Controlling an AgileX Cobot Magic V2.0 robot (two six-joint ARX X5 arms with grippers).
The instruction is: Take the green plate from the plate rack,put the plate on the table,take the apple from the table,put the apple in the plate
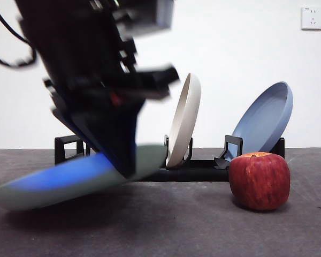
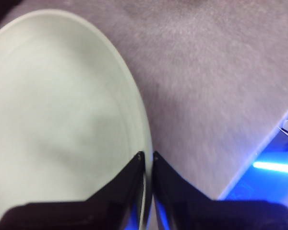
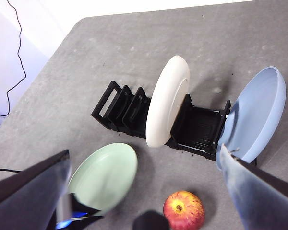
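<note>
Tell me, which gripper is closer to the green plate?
Left. The left gripper is clamped on the green plate's rim, low over the table. The right gripper hangs open, high above the table.

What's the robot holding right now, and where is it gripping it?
The left gripper holds the green plate by its rim, jaws shut on the edge. The right gripper is open, holding nothing.

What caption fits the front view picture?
Left gripper lowers the green plate toward the table, beside the apple.

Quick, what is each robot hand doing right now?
Left hand: closed on the rim of the green plate, low over the table.
Right hand: open, holding nothing.
</note>
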